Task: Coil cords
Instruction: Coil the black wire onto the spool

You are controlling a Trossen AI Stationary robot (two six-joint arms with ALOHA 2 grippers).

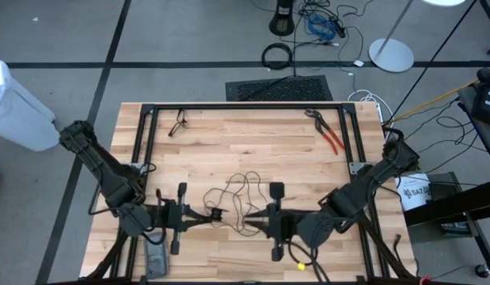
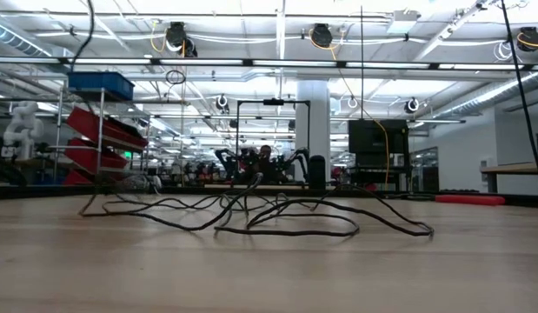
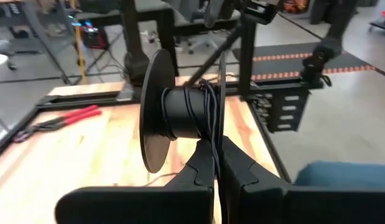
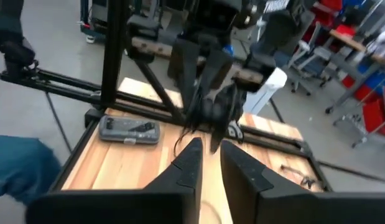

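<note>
Black cord (image 1: 238, 195), thin and slack, sprawls in loose loops over the middle of the wooden table (image 1: 245, 138), between the two arms, and part of it is already wound on a black spool (image 3: 180, 115) that the left gripper (image 1: 203, 215) holds clamped by one flange, fingers pressed together on it. The main risk, as I judge it, is that the free loops snag on themselves: they cross one another in several places, and a pull on one strand could draw a knot tight or drag the whole tangle along the table instead of feeding cleanly. A second risk is that the turns already on the spool slip off its open side if the cord goes slack near it. The right gripper (image 1: 252, 215) sits just right of the spool, high over the near-middle of the table, and its fingers (image 4: 191, 163) stand a narrow way apart with nothing plainly between them; a thin strand seems to run close by their tips, so a closing pinch may miss it or catch two strands at once. Most of the cord lies just beyond and between both grippers, spreading toward the far side, and the red-handled pliers (image 1: 330, 134) lie well apart at the far right.
</note>
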